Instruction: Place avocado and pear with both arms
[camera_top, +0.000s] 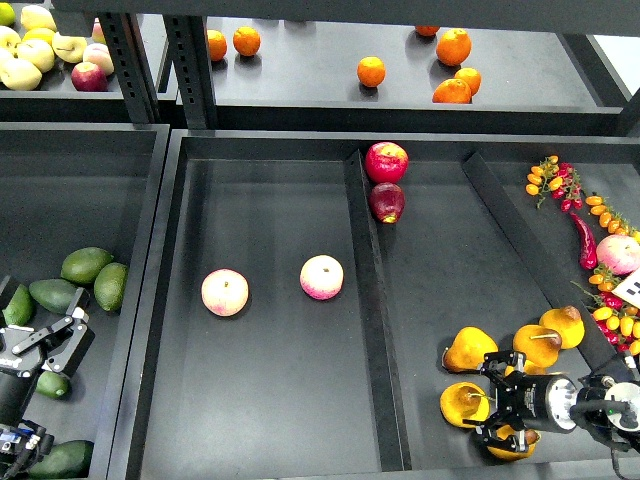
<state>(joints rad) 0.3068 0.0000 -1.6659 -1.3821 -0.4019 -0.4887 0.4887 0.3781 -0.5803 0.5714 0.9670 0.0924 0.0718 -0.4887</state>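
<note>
At lower right, the right gripper (492, 405) spreads open fingers among pears; nearest pear (463, 402) shows its stem pointing right. Lower left, left gripper (62, 335) open beside an avocado (53, 294) lying lengthwise left-right.

The tray floor (270, 400) is dark and matt, with a dull sheen and upright dividers that look like painted metal. The pear (469, 349) has smooth yellow-orange skin with a soft gloss. The avocado (86, 264) looks smooth, green and satiny. The peaches (225, 292) look velvety and matt. The red apple (386, 161) is glossy.
</note>
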